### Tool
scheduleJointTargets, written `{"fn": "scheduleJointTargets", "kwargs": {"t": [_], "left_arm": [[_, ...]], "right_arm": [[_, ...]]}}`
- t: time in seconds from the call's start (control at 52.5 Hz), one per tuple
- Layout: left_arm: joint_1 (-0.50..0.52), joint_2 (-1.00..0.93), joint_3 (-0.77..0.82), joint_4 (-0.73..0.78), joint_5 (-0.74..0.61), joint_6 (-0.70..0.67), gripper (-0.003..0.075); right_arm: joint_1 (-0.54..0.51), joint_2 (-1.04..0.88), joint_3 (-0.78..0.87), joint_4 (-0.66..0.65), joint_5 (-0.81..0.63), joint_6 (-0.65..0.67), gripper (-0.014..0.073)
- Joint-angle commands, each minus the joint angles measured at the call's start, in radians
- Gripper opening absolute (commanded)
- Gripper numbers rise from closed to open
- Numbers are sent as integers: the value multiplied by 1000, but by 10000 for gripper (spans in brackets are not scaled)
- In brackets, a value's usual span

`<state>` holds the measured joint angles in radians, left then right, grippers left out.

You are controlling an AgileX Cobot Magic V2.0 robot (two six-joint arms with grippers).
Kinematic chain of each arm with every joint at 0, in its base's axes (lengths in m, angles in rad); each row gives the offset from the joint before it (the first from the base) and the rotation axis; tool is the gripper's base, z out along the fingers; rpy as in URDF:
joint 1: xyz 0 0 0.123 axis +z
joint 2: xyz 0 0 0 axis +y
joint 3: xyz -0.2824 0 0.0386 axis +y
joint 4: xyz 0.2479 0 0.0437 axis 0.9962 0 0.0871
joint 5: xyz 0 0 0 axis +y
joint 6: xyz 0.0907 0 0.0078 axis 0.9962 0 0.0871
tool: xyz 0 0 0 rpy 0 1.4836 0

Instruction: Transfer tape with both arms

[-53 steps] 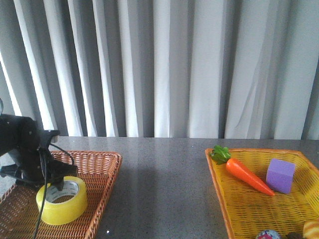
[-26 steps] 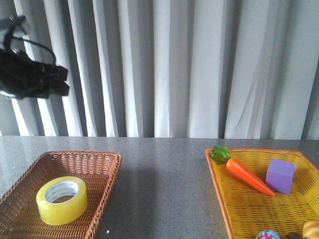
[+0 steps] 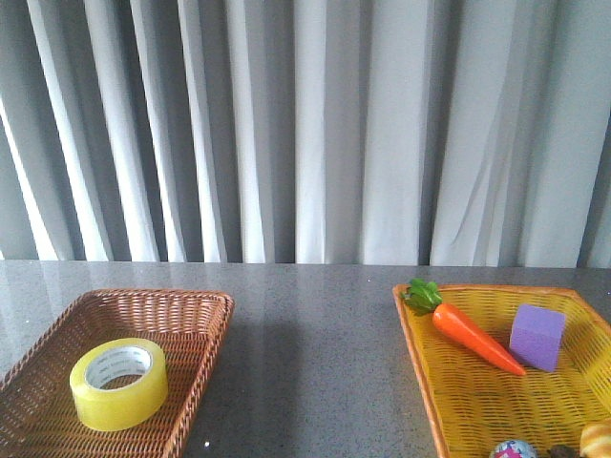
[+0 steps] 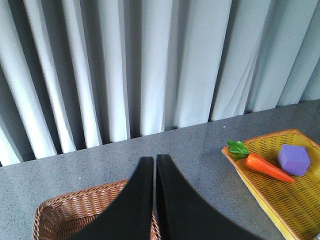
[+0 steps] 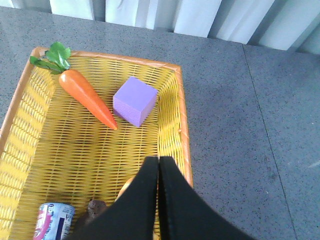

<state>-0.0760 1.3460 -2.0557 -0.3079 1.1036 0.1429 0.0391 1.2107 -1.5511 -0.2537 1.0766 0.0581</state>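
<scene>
We see the tape [image 3: 118, 383] lying flat in the brown basket [image 3: 196, 329] at 8 o'clock on the table [image 3: 315, 363] — left end effector [image 4: 154, 165] and right end effector [image 5: 158, 165] both closed, empty.

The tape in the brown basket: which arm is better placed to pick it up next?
Probably the left. The tape lies in the brown basket on the left, and the left gripper hangs above that basket. The right gripper hangs over the yellow basket, across the table.

Soft even daylight through curtain [image 3: 315, 134]; mild shadows, slight softness, no glare.
</scene>
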Motion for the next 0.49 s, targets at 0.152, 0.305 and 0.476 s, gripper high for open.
{"fn": "scheduleJointTargets", "kwargs": {"t": [0.152,0.305,0.476], "left_arm": [[-5,-18,-22,-17,-46,-3,-8],[-5,-14,-22,-17,-46,-3,-8],[-5,-9,-22,-19,-47,-3,-8]], "right_arm": [[-8,-23,-22,-20,-57,-11,-8],[-8,-23,-22,-20,-57,-11,-8],[-8,-23,-22,-20,-57,-11,-8]]}}
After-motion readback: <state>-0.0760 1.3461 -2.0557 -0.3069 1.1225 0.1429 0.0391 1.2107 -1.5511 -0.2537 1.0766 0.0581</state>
